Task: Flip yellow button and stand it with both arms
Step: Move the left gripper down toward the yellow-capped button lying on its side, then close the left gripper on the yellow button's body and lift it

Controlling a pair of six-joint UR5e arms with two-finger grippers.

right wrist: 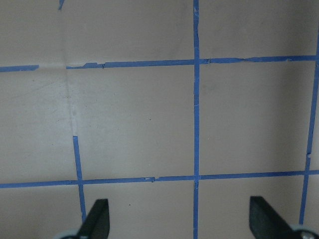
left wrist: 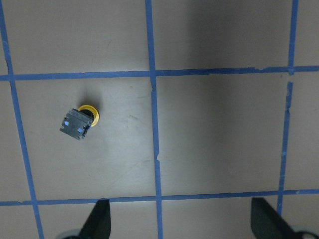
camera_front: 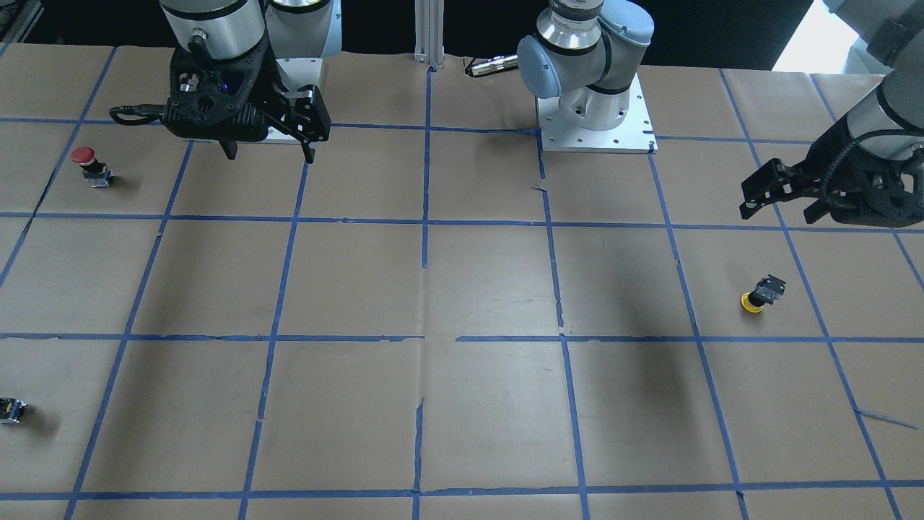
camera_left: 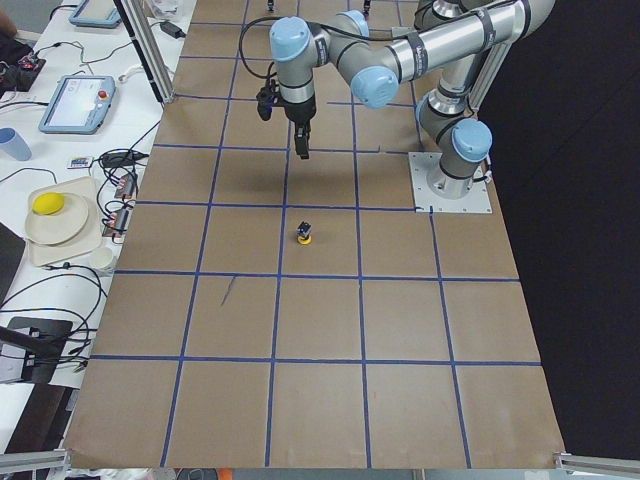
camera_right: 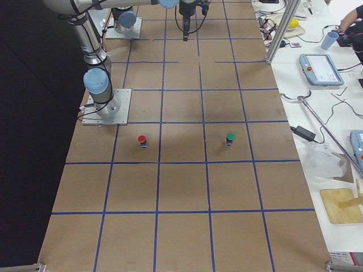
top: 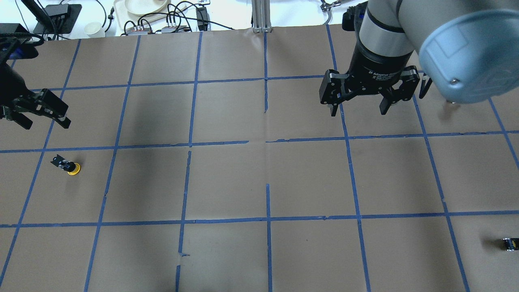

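Note:
The yellow button (camera_front: pixel 760 295) rests cap-down on the brown paper with its black body up and tilted. It also shows in the overhead view (top: pixel 69 166), the left side view (camera_left: pixel 306 234) and the left wrist view (left wrist: pixel 79 121). My left gripper (camera_front: pixel 778 214) hangs open and empty above the table, apart from the button; it shows at the overhead view's left edge (top: pixel 46 125), and in the left wrist view (left wrist: pixel 182 225) the button lies ahead and to the left. My right gripper (camera_front: pixel 271 156) is open and empty, high near its base, over bare paper (top: pixel 358 113).
A red-capped button (camera_front: pixel 90 166) stands at my right end of the table, also in the right side view (camera_right: pixel 142 140). A small dark switch part (camera_front: pixel 11 410) lies farther out (top: pixel 510 243). Blue tape lines grid the paper. The arm base plates (camera_front: pixel 595 119) sit at the robot's edge.

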